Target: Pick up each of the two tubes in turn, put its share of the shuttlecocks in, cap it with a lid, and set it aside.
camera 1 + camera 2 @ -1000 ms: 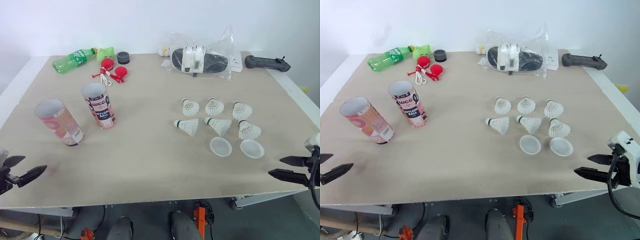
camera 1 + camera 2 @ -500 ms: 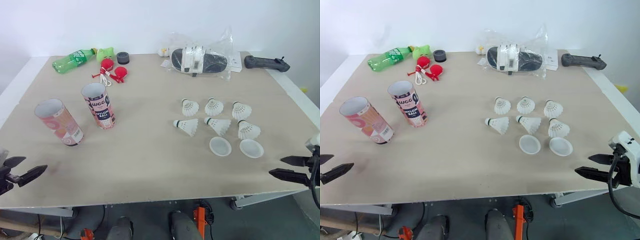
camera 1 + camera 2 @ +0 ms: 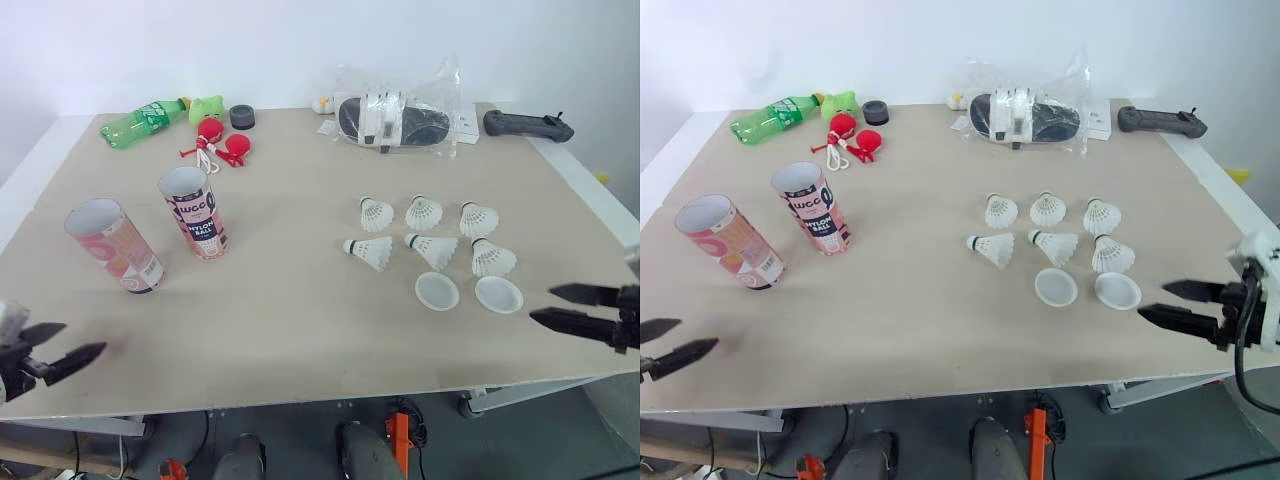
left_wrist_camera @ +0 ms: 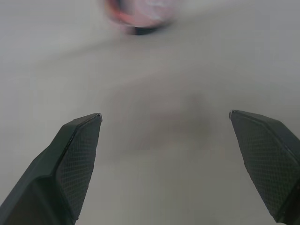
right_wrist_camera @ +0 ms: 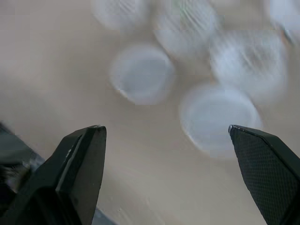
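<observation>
Beige worktop (image 3: 300, 330), nothing packed yet. Quick update: my right end effector (image 3: 542, 303) has crept in from the lower right edge toward the lids (image 3: 498, 295), wide open, so I guess the reach is finally starting. Left end effector (image 3: 85, 337) is open too, low at the left edge. The pink tube (image 3: 112, 247) stands just above it in the frame, the other tube (image 3: 195, 212) further up and right. The shuttlecocks (image 3: 428, 213) sit centre-right, above the lids.

Left hand (image 4: 165, 119) spread wide over table (image 4: 164, 154), tube (image 4: 140, 16) ahead
</observation>
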You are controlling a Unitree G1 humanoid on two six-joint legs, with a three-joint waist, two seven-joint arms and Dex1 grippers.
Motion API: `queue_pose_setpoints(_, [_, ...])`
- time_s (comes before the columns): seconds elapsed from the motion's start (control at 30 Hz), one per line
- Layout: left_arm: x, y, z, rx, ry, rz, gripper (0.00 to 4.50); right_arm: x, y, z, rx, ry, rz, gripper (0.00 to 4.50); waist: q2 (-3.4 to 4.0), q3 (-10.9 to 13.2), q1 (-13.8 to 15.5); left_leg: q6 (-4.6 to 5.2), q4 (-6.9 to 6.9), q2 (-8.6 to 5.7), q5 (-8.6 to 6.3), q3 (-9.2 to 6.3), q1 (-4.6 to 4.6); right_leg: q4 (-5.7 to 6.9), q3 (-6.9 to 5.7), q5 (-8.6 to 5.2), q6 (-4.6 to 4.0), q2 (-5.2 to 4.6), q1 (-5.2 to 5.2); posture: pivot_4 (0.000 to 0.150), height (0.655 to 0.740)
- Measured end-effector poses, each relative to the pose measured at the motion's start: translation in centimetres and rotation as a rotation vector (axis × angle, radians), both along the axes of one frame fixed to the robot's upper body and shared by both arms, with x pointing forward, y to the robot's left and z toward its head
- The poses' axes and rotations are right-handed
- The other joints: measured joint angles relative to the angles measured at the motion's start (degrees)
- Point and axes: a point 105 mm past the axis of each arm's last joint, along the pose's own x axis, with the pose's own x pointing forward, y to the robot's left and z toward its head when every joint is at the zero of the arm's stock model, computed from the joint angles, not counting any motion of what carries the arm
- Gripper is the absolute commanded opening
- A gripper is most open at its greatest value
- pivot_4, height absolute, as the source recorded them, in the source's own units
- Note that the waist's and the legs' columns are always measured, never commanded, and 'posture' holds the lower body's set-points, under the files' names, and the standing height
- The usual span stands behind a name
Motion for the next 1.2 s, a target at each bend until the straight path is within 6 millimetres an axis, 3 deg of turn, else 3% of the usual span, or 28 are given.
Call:
queue_pose_setpoints(0.13, [0.1,-2.9,0.7,-0.052,-0.037,-0.066,4.5,-0.1,4.3,2.4,0.067,-0.072,0.151,4.47,0.02,-0.01,0.27,0.0,0.09,0.03,0.0,0.0,0.0,0.01,0.01,-0.05,-0.15,0.02,0.04,0.15,0.74])
queue_pose_setpoints(0.2, [1.4,-6.6,1.1,-0.101,-0.127,-0.131,4.5,0.2,8.0,3.7,0.122,-0.151,0.259,4.47,0.01,-0.01,0.51,-0.05,0.21,0.03,0.03,-0.01,-0.07,0.01,-0.01,0.05,-0.1,0.03,0.07,0.15,0.74])
queue_pose_setpoints(0.3, [3.0,-10.6,0.6,-0.204,-0.227,-0.116,4.5,0.5,11.3,3.4,0.166,-0.182,0.318,4.47,-0.07,-0.07,0.55,-0.09,0.39,0.01,0.06,-0.01,-0.15,-0.01,0.03,0.3,0.21,0.04,0.14,0.15,0.74])
queue_pose_setpoints(0.4, [2.8,-14.2,-0.5,-0.237,-0.237,-0.131,4.5,0.5,13.8,2.8,0.183,-0.186,0.358,4.47,-0.14,-0.1,0.52,-0.11,0.53,0.0,0.04,-0.01,-0.27,-0.02,0.09,0.45,0.01,0.04,0.09,0.15,0.74])
queue_pose_setpoints(0.47, [2.3,-14.2,-0.8,-0.204,-0.256,-0.098,4.5,0.3,14.5,2.9,0.18,-0.192,0.38,4.47,-0.12,-0.1,0.38,-0.04,0.51,0.0,-0.01,0.03,-0.23,-0.02,0.12,0.43,-0.03,0.05,0.05,0.15,0.74])
queue_pose_setpoints(0.6, [1.3,-12.0,-1.3,-0.142,-0.31,0.074,4.5,-0.2,16.2,3.5,0.165,-0.214,0.473,4.47,-0.1,-0.13,0.51,-0.03,0.54,0.07,-0.01,0.02,-0.19,-0.02,0.08,0.22,-0.14,0.12,0.07,0.15,0.74])
queue_pose_setpoints(0.77, [0.2,-9.4,-1.2,-0.011,-0.447,0.37,4.5,-0.8,18.2,2.4,0.16,-0.202,0.582,4.47,-0.13,-0.14,0.65,-0.03,0.89,0.06,-0.01,0.05,-0.27,-0.03,0.09,0.33,-0.09,0.11,0.15,0.15,0.74])
queue_pose_setpoints(0.9, [0.3,-8.7,-1.4,0.023,-0.489,0.507,4.5,-0.9,19.0,1.5,0.148,-0.2,0.627,4.47,-0.18,-0.16,0.75,-0.03,1.01,0.04,0.0,0.06,-0.3,-0.04,0.12,0.38,-0.04,0.11,0.16,0.15,0.74])
queue_pose_setpoints(1.0, [1.3,-8.0,-1.6,0.045,-0.519,0.587,4.5,-0.2,19.4,1.2,0.143,-0.231,0.628,4.47,-0.18,-0.16,0.73,-0.01,1.0,0.04,0.01,0.05,-0.28,-0.02,0.11,0.42,-0.05,0.12,0.14,0.15,0.74])
queue_pose_setpoints(1.2, [5.4,-7.4,-1.9,0.029,-0.561,0.659,4.5,2.0,20.4,2.1,0.165,-0.357,0.583,4.47,-0.2,-0.18,0.69,0.05,0.98,0.04,0.09,0.03,-0.31,-0.04,0.13,0.55,0.0,0.17,0.14,0.15,0.74])
